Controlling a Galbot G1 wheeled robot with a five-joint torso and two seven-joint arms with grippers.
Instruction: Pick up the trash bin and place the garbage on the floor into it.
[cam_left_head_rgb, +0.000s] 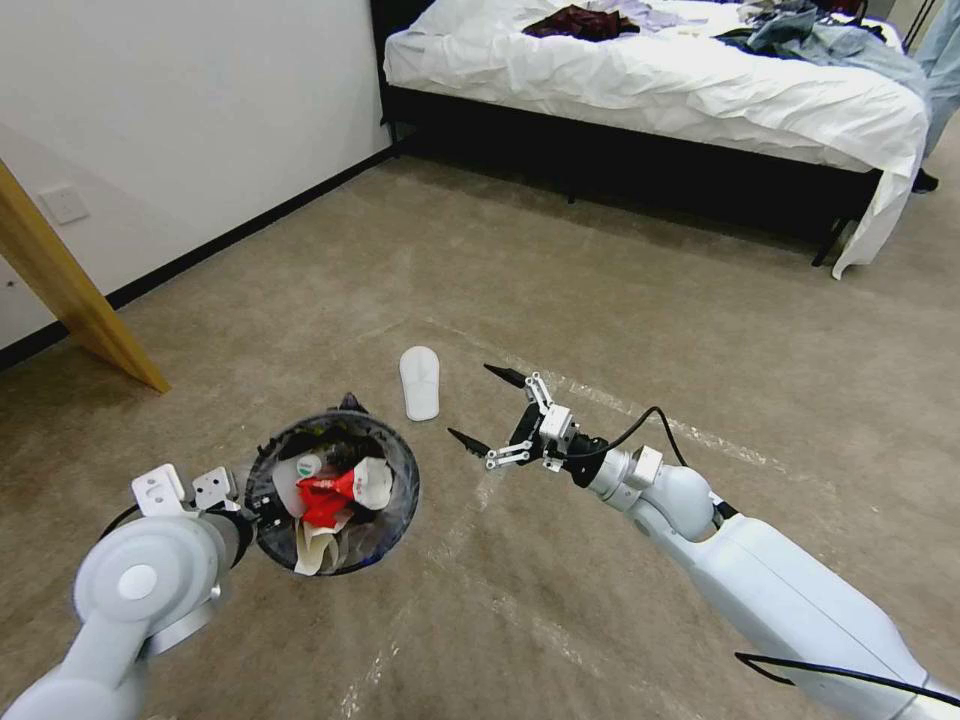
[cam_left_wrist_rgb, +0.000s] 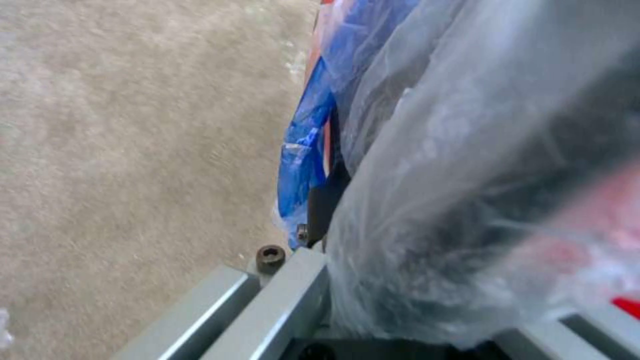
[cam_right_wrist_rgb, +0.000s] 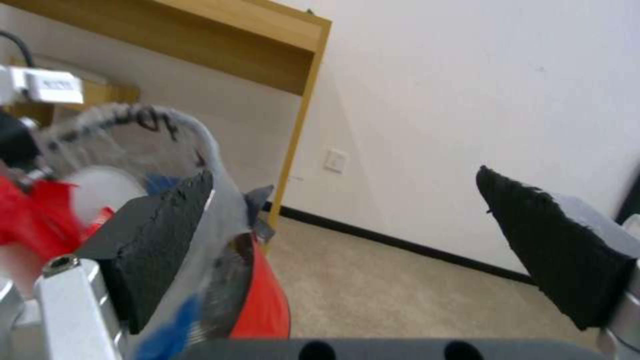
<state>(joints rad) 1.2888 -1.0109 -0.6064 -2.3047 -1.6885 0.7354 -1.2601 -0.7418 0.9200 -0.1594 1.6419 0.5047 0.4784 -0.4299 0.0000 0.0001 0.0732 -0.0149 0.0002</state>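
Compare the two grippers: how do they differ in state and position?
The left gripper is shut on the trash bin, gripping its rim; the right gripper is open and holds nothing. The left gripper carries the bin above the floor; the right gripper hangs beside the white slipper, not touching it. Both are held above the carpet.

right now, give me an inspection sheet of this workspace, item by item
surface: beige carpet floor crossed by whitish tape lines
job's things: red trash bin with clear liner, held up and holding red wrappers and white paper; one white slipper lies on the floor just beyond it
clutter: nothing seen besides the slipper
grippers: left tool shut on the bin's rim; right tool open, empty, hovering right of the slipper
cables: black cable along the right arm
surroundings: bed with strewn clothes, white wall, wooden furniture leg
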